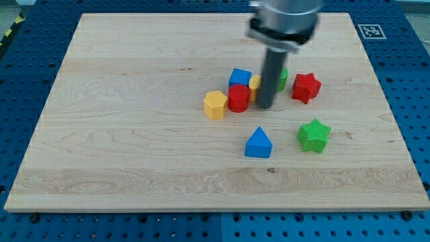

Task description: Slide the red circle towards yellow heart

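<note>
The red circle sits near the board's middle, touching the yellow block at its left, which looks heart or hexagon shaped. My tip stands just right of the red circle, close to it or touching it. The rod hides most of another yellow block and a green block behind it.
A blue cube lies just above the red circle. A red star lies to the right, a green star lower right, and a blue triangle below. The wooden board rests on a blue pegboard table.
</note>
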`<state>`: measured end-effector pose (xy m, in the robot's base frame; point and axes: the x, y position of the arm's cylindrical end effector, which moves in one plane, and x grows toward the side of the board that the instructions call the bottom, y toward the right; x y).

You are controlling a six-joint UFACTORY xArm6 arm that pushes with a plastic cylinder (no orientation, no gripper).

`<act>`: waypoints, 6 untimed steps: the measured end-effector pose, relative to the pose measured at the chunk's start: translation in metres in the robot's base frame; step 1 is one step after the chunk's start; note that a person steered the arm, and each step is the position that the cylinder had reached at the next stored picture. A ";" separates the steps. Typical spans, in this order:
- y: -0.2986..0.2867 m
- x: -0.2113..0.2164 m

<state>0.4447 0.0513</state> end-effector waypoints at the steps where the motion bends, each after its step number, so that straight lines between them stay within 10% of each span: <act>1: -0.052 -0.036; 4: -0.078 -0.097; 5: -0.148 -0.049; 6: -0.084 -0.027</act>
